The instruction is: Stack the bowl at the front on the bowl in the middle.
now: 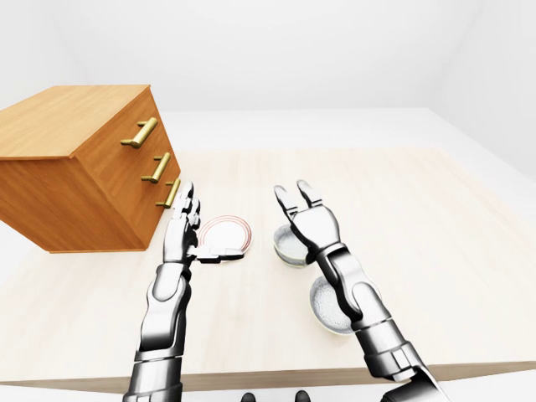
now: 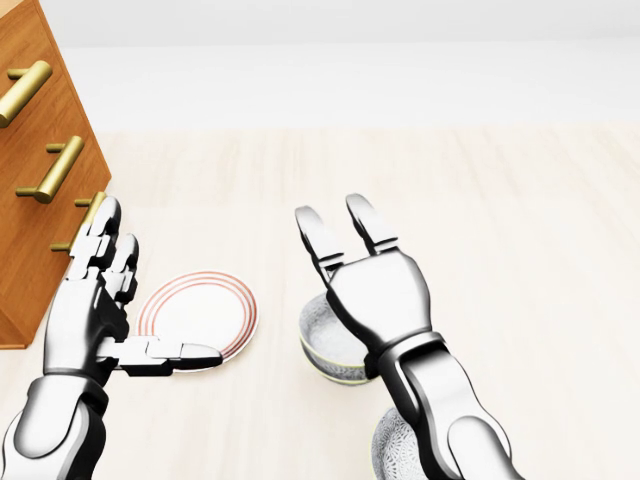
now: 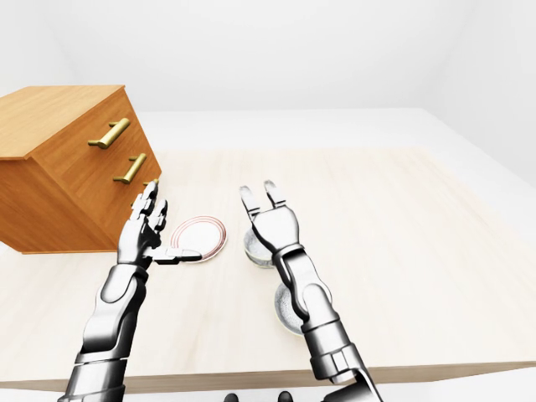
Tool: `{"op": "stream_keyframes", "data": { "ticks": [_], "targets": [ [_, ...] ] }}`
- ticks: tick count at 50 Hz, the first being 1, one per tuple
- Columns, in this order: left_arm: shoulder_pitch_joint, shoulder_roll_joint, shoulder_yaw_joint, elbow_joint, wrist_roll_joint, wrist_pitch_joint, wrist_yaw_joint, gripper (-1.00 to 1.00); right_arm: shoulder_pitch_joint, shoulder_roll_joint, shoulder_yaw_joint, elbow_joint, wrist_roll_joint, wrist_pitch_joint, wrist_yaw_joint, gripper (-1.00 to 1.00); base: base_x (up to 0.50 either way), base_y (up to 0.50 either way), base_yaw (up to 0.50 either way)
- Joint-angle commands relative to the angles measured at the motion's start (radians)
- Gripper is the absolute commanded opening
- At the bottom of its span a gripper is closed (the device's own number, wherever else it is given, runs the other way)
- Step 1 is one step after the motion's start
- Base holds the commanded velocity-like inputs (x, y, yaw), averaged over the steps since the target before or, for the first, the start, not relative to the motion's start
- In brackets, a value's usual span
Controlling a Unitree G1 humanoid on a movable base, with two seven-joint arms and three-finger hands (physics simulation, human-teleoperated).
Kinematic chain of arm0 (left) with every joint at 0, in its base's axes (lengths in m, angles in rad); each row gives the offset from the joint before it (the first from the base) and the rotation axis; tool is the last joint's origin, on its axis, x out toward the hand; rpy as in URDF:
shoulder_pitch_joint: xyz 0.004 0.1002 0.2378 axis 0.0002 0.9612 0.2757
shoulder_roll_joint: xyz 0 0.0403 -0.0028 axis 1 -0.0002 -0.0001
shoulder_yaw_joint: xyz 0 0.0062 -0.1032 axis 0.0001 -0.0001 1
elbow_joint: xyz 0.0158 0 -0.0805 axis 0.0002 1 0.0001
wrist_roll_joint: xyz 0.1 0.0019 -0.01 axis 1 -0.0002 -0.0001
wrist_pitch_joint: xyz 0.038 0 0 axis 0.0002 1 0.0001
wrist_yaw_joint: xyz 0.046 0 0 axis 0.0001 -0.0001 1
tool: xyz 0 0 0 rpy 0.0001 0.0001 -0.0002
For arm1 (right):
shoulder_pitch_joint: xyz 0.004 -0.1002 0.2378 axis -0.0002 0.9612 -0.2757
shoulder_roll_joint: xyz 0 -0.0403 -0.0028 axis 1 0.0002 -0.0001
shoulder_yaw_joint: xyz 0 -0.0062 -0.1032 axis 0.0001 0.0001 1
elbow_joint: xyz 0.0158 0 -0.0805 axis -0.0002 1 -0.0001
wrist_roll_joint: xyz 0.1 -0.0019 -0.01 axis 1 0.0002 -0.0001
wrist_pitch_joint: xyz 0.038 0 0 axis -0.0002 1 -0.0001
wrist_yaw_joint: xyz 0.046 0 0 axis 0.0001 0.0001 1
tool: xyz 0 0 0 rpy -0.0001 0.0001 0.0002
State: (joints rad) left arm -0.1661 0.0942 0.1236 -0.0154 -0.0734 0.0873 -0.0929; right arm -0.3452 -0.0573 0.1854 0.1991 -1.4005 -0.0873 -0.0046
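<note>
A pale wooden table fills a plain white room, with a wooden drawer chest bearing brass handles at its left in the left-eye view. There, two grey speckled bowls lie under the right arm: the middle bowl just below the right hand, the near bowl lower, half hidden by the forearm. A flat white plate with red rings sits left of them, beside the left hand. In the head view, the right hand's fingers are spread and straight, holding nothing, poised above the middle bowl's rim, probably moving in to reach down, since the bowl to be lifted lies under the hand. The left hand is open too, palm inward, thumb reaching over the plate's edge without gripping, likely just parked clear of the bowls. In the right-eye view, both bowls look round and shallow, matte like glazed stoneware; the metal arms gleam. Neither bowl is stacked yet.
</note>
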Motion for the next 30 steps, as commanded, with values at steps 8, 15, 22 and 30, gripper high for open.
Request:
{"op": "stream_keyframes", "data": {
  "ticks": [8, 15, 22, 30],
  "targets": [
    [-0.001, 0.001, 0.001, 0.002, 0.0, 0.0, 0.0, 1.0, 0.025, 0.002, -0.004, -0.066, 0.022, 0.0, 0.039, 1.0, 0.0, 0.0, 0.0],
    [0.002, -0.001, 0.0, -0.005, 0.0, 0.0, 0.002, 1.0, 0.027, 0.008, -0.039, -0.222, 0.161, 0.0, 0.208, 1.0, 0.0, 0.0, 0.0],
    [0.005, 0.001, 0.003, -0.02, 0.0, 0.0, 0.0, 1.0, 0.01, 0.01, -0.109, -0.476, 0.447, 0.0, 0.501, 1.0, 0.0, 0.0, 0.0],
    [0.014, -0.001, -0.001, -0.073, 0.007, 0.0, 0.003, 1.0, -0.079, 0.007, -0.186, -0.59, 0.691, 0.0, 0.534, 1.0, 0.0, 0.0, 0.0]
  ]
}}
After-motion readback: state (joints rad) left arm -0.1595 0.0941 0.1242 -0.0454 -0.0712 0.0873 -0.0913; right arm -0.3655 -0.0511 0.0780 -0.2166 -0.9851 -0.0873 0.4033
